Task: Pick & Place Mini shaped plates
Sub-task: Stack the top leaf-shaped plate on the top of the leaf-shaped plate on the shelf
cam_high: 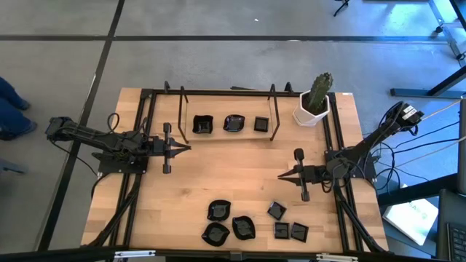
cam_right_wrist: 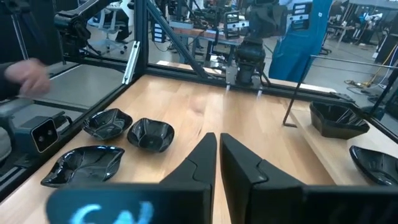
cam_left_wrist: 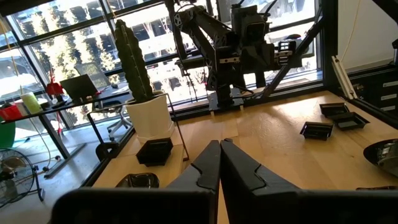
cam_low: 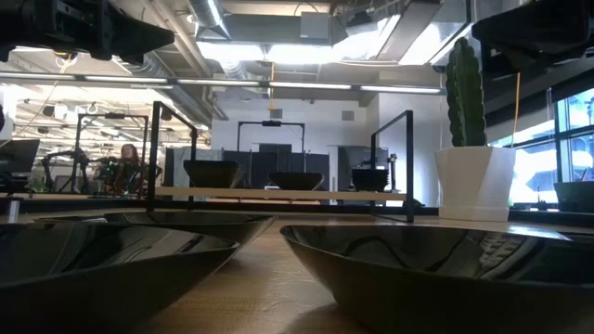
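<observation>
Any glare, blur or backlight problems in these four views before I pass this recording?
Low view: two black dishes sit against the lens, blurred and mirroring the ceiling lights, and the window is blown out behind the cactus pot. Left wrist view: strong window backlight. Right wrist view: a person's hand is motion-smeared, and the rounded dishes carry sharp highlights. High view: evenly lit.

Grey concrete floor (cam_high: 218, 65); large windows (cam_left_wrist: 74, 43); bright ceiling lights (cam_low: 278, 51).
</observation>
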